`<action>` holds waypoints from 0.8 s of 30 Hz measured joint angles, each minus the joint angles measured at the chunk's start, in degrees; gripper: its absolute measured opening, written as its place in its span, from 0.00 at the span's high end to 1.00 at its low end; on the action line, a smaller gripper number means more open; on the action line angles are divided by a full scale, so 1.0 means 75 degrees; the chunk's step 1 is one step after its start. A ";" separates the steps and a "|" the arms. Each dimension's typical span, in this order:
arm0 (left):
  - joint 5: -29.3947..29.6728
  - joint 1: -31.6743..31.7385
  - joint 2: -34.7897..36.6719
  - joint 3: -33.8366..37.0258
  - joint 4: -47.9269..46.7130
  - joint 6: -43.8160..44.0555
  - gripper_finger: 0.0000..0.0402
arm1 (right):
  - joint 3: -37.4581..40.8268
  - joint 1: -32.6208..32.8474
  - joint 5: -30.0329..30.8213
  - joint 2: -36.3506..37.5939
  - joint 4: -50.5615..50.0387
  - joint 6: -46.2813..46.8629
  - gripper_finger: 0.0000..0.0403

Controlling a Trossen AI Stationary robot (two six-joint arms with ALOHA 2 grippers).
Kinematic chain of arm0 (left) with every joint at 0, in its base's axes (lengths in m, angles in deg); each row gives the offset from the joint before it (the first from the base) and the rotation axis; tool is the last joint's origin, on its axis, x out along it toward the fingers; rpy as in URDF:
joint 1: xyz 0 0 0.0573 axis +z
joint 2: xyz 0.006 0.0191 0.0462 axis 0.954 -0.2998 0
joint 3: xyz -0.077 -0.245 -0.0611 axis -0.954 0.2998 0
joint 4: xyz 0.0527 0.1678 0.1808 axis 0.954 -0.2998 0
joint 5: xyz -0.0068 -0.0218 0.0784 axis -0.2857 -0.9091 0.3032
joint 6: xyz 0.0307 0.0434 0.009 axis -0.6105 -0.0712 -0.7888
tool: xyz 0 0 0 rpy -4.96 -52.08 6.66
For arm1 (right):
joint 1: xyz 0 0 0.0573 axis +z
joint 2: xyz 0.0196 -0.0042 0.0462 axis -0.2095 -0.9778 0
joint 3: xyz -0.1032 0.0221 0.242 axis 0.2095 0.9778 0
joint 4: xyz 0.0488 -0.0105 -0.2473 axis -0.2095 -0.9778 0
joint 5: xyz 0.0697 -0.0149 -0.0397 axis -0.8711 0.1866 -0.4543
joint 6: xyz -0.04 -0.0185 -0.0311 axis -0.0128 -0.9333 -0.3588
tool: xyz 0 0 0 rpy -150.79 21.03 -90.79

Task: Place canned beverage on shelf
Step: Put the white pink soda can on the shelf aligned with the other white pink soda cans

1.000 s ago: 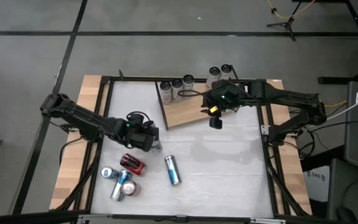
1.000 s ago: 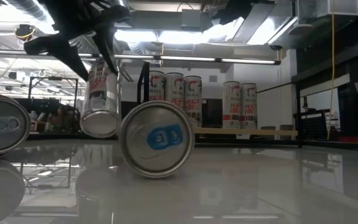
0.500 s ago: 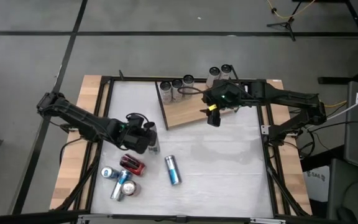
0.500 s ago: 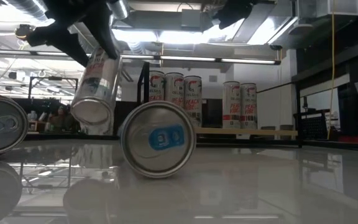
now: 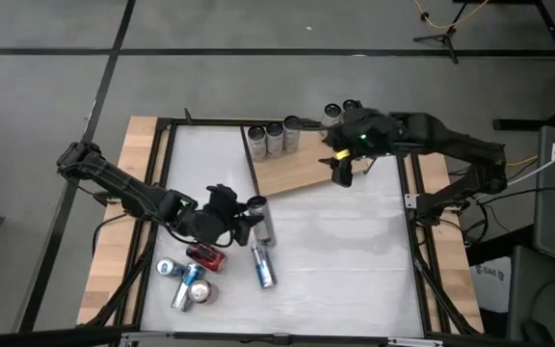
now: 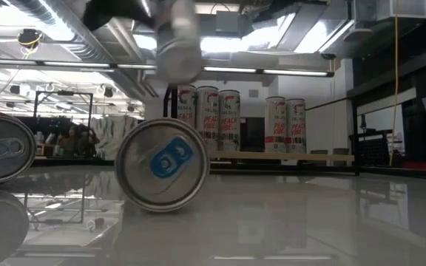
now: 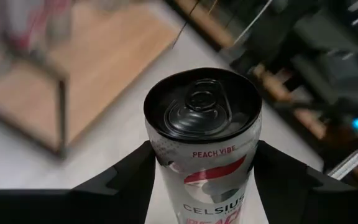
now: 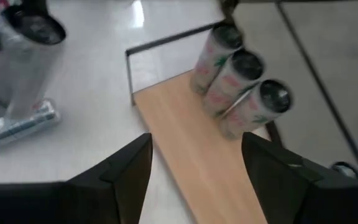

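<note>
Light-brown wood makes the flat board of the shelf (image 5: pixel 292 172), edged by a thin black wire frame. We count five tall cans standing upright along its far edge: a row of three (image 5: pixel 274 137) and, further along that edge, a pair (image 5: pixel 342 109).

Off the shelf, on its near side, the glossy white desk (image 5: pixel 355 260) carries a blue-and-silver can (image 5: pixel 262 267) lying on its side, a red can (image 5: pixel 204 254) also on its side, and a small cluster of further cans (image 5: pixel 183 282) beyond it; we cannot tell how each of those lies.

Our left gripper (image 5: pixel 240 218) hangs over the desk just off the shelf's near corner. Its jaws are clamped on a slim silver can (image 7: pixel 205 143) with a dark top, a pull tab and red lettering; one dark finger (image 7: pixel 129 180) presses each side of the smooth round body. In the low view that can (image 6: pixel 177 41) is up in the air, clear of the desk, above the blue-ended can (image 6: pixel 162 165) lying there, and not on the shelf.

Our right gripper (image 5: pixel 341 174) is over the shelf board, near the pair of cans. Its jaws stand apart with nothing between them, bare wood showing in the gap.
</note>
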 joint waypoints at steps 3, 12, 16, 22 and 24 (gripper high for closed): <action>0.0769 0.0036 -0.0004 0.0000 0.1018 -0.1260 0.45 | -0.0529 0.0000 0.0103 0.0016 -0.0126 0.0019 0.39; 0.1683 0.0808 -0.0566 -0.0006 0.4218 -0.5598 0.45 | -0.1422 0.0003 0.0245 0.0007 -0.0156 0.0975 0.39; 0.1459 0.1335 -0.1034 -0.0006 0.5293 -0.6759 0.45 | -0.1422 0.0003 0.0245 0.0004 -0.0238 0.0983 0.39; 0.0953 0.2057 -0.1859 -0.0006 0.6017 -0.7558 0.45 | -0.1422 0.0006 0.0245 0.0004 -0.0272 0.0981 0.39; 0.0910 0.2269 -0.2078 -0.0006 0.6019 -0.7608 0.45 | -0.1422 0.0006 0.0248 0.0004 -0.0272 0.0984 0.39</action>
